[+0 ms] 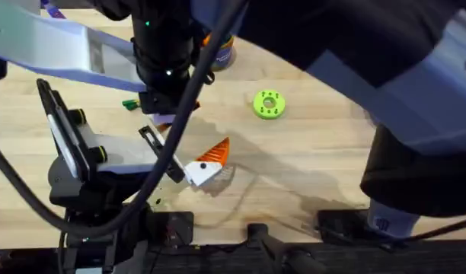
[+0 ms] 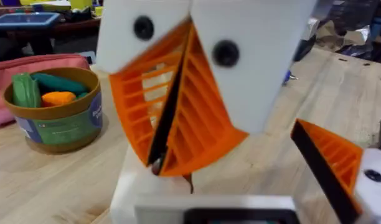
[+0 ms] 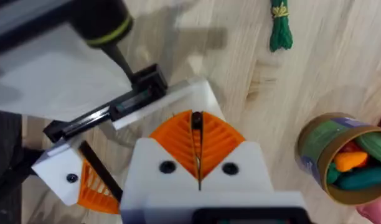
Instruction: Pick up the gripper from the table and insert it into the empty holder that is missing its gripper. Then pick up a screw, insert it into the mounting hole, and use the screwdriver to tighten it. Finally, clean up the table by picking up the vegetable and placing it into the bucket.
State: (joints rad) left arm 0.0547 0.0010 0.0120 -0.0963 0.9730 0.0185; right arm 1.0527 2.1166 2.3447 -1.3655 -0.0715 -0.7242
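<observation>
My right gripper [image 3: 196, 127] points down, shut on a small dark screw-like piece at its tips. The tips sit at the white holder [image 3: 178, 96] on my left gripper's black rail. My left gripper [image 1: 183, 144] stands open, with one orange-and-white finger [image 2: 330, 155] on the far jaw. From the left wrist, the right gripper [image 2: 156, 163] comes down just in front. The green vegetable [image 3: 281, 28] [image 1: 130, 104] lies on the table beyond the holder. The bucket [image 2: 60, 127] [image 3: 315, 146] stands upright with toy vegetables inside. The loose orange gripper is out of view, and the screwdriver lies on the table.
A green disc [image 1: 269, 104] lies on the wood to the right of the grippers. A pink pouch [image 2: 28, 65] sits behind the bucket. The right arm hangs large and dark across the top of the overhead view.
</observation>
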